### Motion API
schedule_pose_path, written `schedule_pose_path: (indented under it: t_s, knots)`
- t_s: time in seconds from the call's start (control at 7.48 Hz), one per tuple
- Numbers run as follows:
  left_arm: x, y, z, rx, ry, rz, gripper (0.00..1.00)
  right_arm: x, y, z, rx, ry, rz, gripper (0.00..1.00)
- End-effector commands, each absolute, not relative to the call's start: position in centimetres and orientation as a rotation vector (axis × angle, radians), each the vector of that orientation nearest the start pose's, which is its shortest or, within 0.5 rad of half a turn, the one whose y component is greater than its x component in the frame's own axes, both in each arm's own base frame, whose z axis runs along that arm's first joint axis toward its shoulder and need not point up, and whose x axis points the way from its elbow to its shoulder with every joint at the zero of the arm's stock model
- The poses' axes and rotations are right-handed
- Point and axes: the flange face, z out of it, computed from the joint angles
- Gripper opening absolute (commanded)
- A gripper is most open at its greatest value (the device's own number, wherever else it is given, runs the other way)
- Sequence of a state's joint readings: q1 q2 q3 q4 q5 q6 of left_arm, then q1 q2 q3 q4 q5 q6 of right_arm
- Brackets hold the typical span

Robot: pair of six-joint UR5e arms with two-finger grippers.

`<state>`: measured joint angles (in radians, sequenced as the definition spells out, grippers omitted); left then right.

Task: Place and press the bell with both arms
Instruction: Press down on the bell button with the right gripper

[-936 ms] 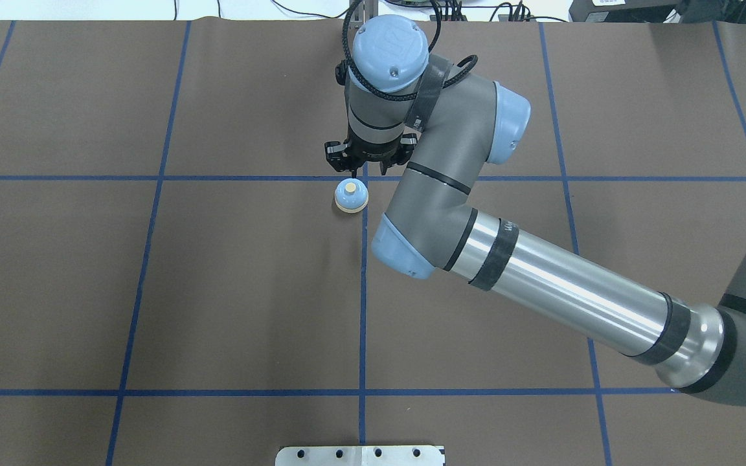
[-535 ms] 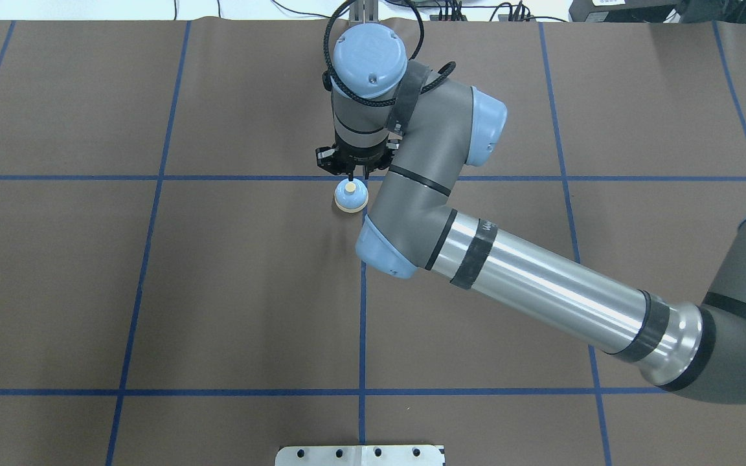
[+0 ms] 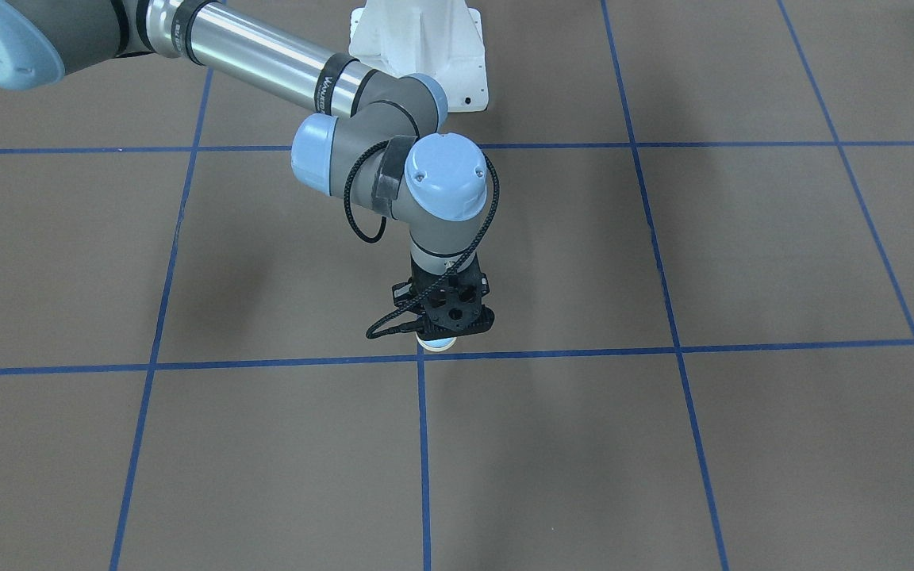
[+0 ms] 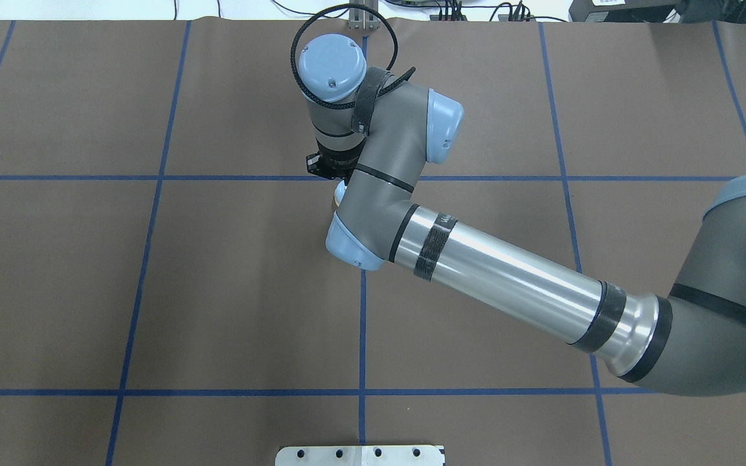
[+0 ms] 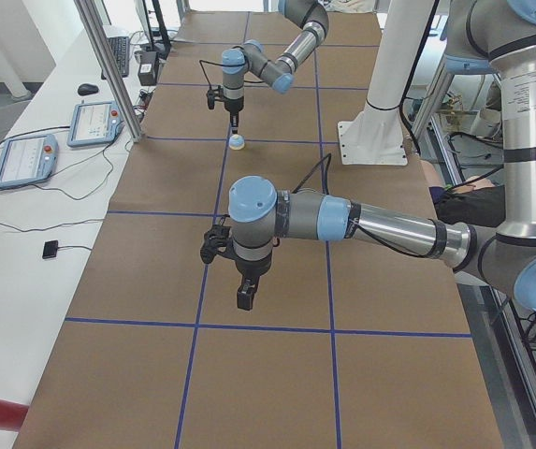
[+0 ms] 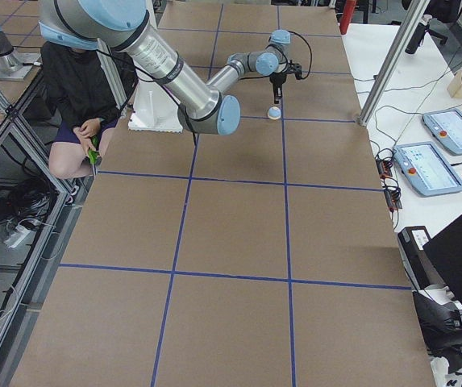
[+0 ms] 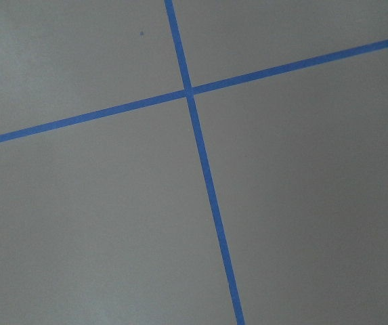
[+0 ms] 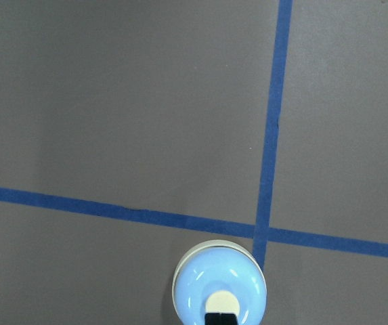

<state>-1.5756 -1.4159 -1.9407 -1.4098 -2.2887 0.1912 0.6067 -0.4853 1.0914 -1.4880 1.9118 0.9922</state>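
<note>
The light-blue bell [image 8: 219, 288] with its cream button stands on the brown table beside a blue tape crossing. Only slivers of it show in the front view [image 3: 437, 343] and the overhead view [image 4: 339, 191]. My right gripper [image 8: 221, 318] is shut and points straight down, with its black fingertips [image 8: 221, 319] over the cream button; I cannot tell whether they touch it. The gripper also shows in the front view [image 3: 441, 333]. My left gripper [image 5: 246, 297] hangs above bare table far from the bell [image 5: 237, 141]. I cannot tell if it is open or shut.
The white pedestal base [image 3: 419, 47] stands behind the bell. A metal plate [image 4: 360, 455] lies at the near table edge. Control tablets [image 5: 26, 159] and cables lie on the side bench. A seated person [image 6: 77, 89] is beside the pedestal.
My right arm has swung to the left and lower over the bell. Its wrist now covers the bell in the overhead view. The bell has not moved.
</note>
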Motion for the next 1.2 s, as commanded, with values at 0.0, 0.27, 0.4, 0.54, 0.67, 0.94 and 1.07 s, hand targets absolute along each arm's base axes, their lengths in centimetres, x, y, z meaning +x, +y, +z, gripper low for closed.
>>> schedule_pose_path:
  t_s: [0.0,0.27,0.4,0.54,0.67,0.94,1.07]
  knots:
    - [-7.0,-42.2,56.7,0.125,0.712,0.197,1.00,-63.7,-55.7,15.7,0.094,-0.730,-0.094,0.00]
    - [-7.0,-42.1,56.8,0.122,0.712,0.196,1.00,-64.3,-55.2,16.1,0.089,-0.725,-0.103,0.00]
    - [-7.0,-42.1,56.7,0.124,0.712,0.196,1.00,-64.5,-55.0,16.0,0.089,-0.729,-0.106,0.00]
    - [-7.0,-42.1,56.7,0.124,0.712,0.196,1.00,-64.6,-54.9,16.0,0.089,-0.731,-0.107,0.00]
    - [-7.0,-42.1,56.8,0.122,0.712,0.196,1.00,-64.6,-54.9,16.0,0.090,-0.731,-0.109,0.00]
    - [-7.0,-42.1,56.7,0.124,0.712,0.196,1.00,-64.0,-55.1,14.3,0.109,-0.751,-0.112,0.00]
    - [-7.0,-42.1,56.8,0.122,0.712,0.196,1.00,-62.7,-55.8,12.7,0.125,-0.774,-0.106,0.00]
